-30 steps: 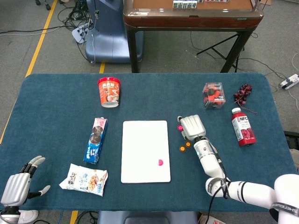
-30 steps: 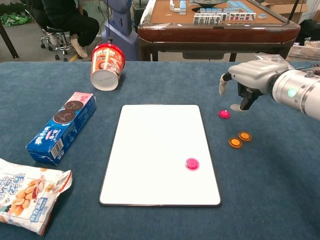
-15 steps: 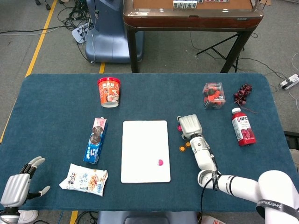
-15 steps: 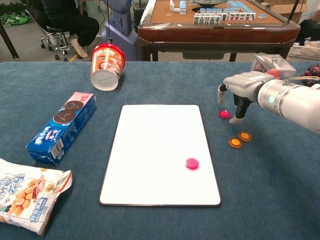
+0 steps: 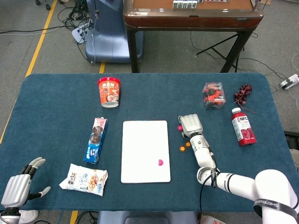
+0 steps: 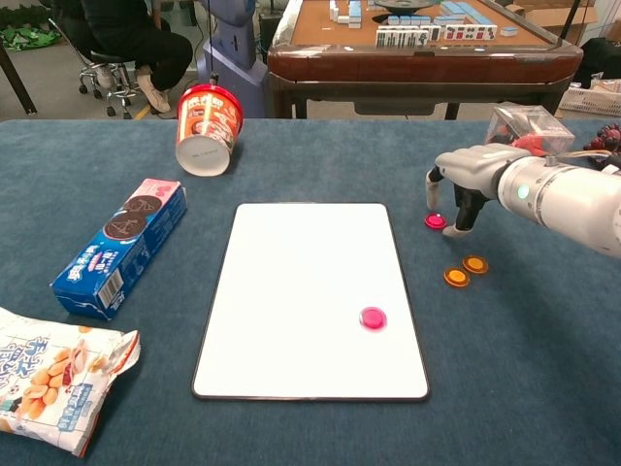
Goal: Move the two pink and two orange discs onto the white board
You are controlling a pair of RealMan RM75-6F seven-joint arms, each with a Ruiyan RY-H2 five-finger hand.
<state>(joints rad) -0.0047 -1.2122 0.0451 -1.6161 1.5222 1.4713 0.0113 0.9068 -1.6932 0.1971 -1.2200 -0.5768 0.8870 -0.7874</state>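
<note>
Left hand [image 5: 16, 186] is sitting at the near-left table corner, fingers spread, holding nothing. Snack bag [image 6: 49, 383] and cookie box [image 6: 121, 246] are lying left of the white board [image 6: 291, 282]; red cup [image 6: 207, 126] is lying tipped behind them. One pink disc [image 6: 373, 317] is resting on the board's near-right area. Second pink disc [image 6: 436, 221] is lying on the cloth just right of the board, right hand [image 6: 471, 175] lowered to the table over it, fingertips [image 6: 431, 199] bracketing it; can't tell if they're touching. Both orange discs [image 6: 465, 270] are sitting off the board, side by side, just nearer than that disc. Red bottle [image 5: 243, 126] is lying far right.
</note>
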